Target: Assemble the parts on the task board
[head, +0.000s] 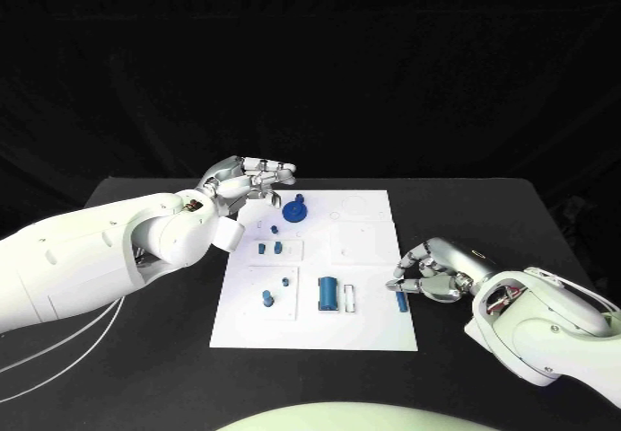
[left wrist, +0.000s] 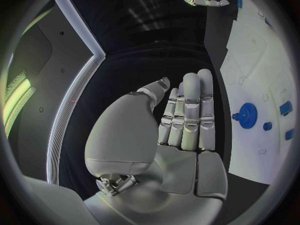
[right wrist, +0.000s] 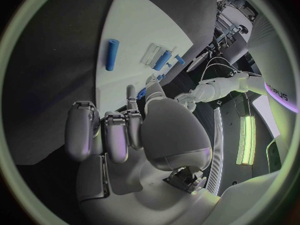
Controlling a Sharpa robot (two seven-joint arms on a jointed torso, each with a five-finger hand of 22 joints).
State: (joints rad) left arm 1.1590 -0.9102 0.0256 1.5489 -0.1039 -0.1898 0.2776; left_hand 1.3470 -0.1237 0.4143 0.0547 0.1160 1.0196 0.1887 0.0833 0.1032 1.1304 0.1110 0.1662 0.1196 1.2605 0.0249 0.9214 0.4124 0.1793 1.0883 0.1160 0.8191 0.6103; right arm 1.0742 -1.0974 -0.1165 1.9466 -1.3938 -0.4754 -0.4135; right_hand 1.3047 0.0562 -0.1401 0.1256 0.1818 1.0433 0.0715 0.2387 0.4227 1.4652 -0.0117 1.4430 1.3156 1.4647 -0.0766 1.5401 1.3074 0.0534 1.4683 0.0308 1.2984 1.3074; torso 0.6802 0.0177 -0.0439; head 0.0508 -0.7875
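Observation:
The white task board (head: 369, 332) lies mid-table. On it are a blue gear (head: 296, 212), small blue pegs (head: 268, 247), a blue cylinder (head: 328, 292) and a blue rod (head: 401, 299). My left hand (head: 246, 184) hovers over the board's far left corner beside the gear (left wrist: 247, 116); the left hand (left wrist: 187, 110) holds nothing, its fingers straight. My right hand (head: 433, 269) sits at the board's right edge high above the rod (right wrist: 111, 54). Its fingers (right wrist: 115, 135) curl in. A speck of blue shows by the thumb; whether it is held I cannot tell.
Black table (head: 143, 359) surrounds the board on every side. White cables (head: 65, 355) trail under my left arm at the near left. A white block (head: 349, 297) lies next to the blue cylinder.

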